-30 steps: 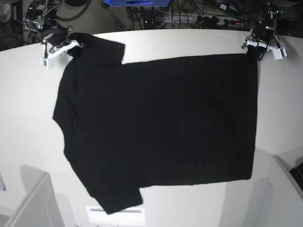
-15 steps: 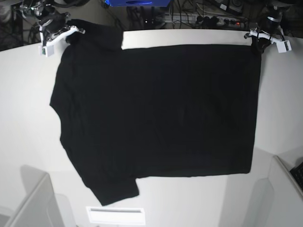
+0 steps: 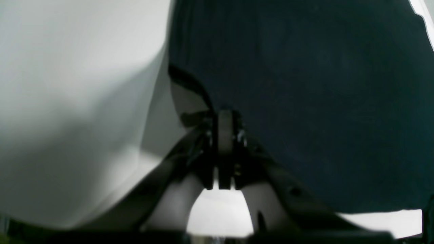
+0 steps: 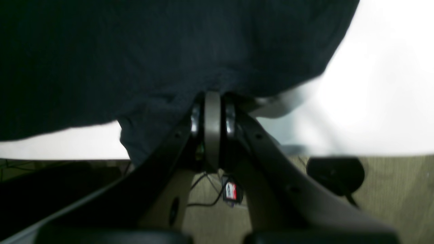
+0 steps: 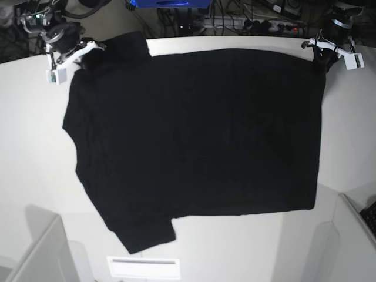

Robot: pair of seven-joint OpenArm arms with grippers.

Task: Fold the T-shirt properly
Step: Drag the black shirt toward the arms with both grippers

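Black T-shirt (image 5: 194,135) lies spread flat on white table (image 5: 35,158), long axis left-right in base view, hem toward left gripper (image 5: 325,61). Right gripper (image 5: 82,59) pinches the far shoulder, left the far hem corner; collar indistinct.

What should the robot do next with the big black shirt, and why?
Probably carry the far edge toward the near one and lay it down, folding the T-shirt in half. Both the left gripper and the right gripper have their jaws shut on its far corners, at the back edge of the white table, while the rest lies spread flat, so that edge is ready to fold over.
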